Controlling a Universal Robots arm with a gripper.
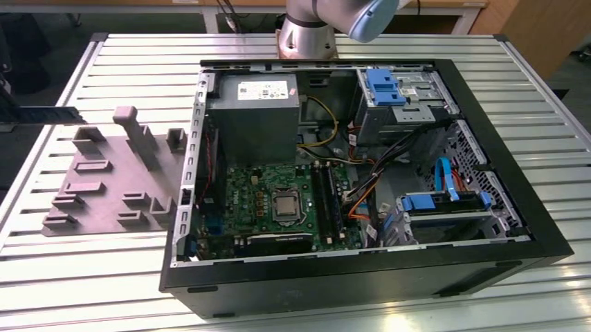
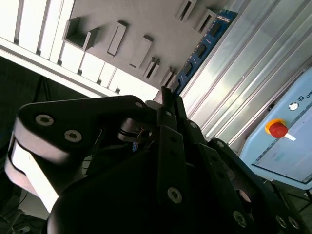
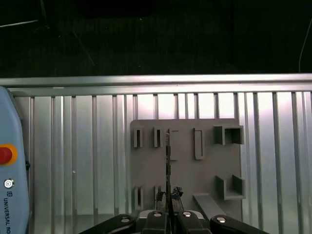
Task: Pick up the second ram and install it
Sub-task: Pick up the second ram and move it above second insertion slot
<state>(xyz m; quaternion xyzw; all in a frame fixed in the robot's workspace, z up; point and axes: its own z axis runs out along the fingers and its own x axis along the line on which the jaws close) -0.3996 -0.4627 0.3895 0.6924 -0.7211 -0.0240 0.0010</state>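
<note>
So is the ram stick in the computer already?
No, the gripper holds the second ram, with the grey fixture plate behind it.

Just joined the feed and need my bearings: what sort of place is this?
Probably a robotics lab's PC-assembly bench: a slatted aluminium table carries an open computer case and a grey fixture plate, plus a control pendant with a red button. The gripper holds the second ram.
</note>
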